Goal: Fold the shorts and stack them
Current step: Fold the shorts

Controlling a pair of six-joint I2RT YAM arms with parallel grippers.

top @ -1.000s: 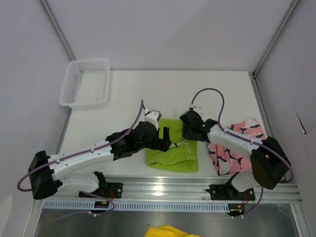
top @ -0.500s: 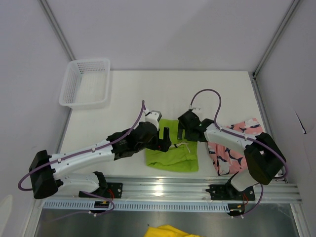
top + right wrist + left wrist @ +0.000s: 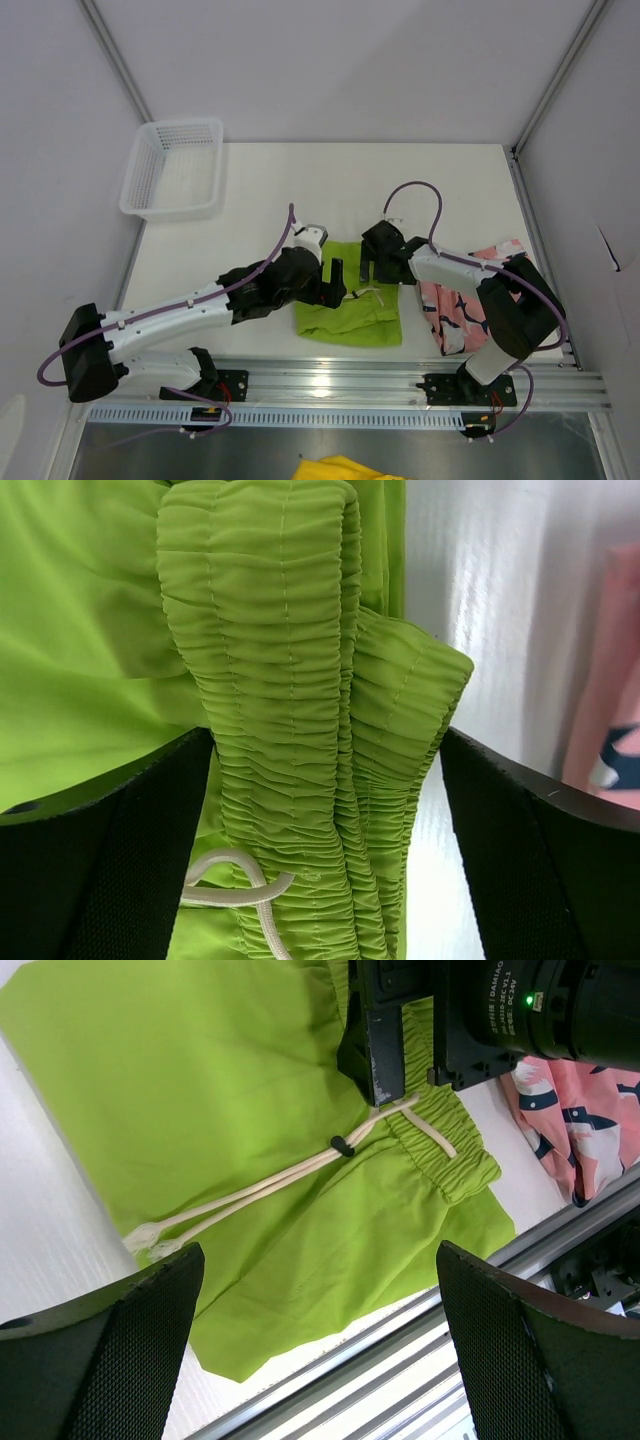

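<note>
Right claw [image 3: 367, 268] has slid further onto the green shorts [image 3: 350, 318], spread wide astride their waistband [image 3: 290, 680]. Left claw [image 3: 335, 275] hovers above them, wide too

Matt lime green shorts [image 3: 220, 1090] of smooth cloth, gathered waistband [image 3: 280, 680], white mesh plastic basket [image 3: 172, 170], metal rail [image 3: 340, 378]
</note>
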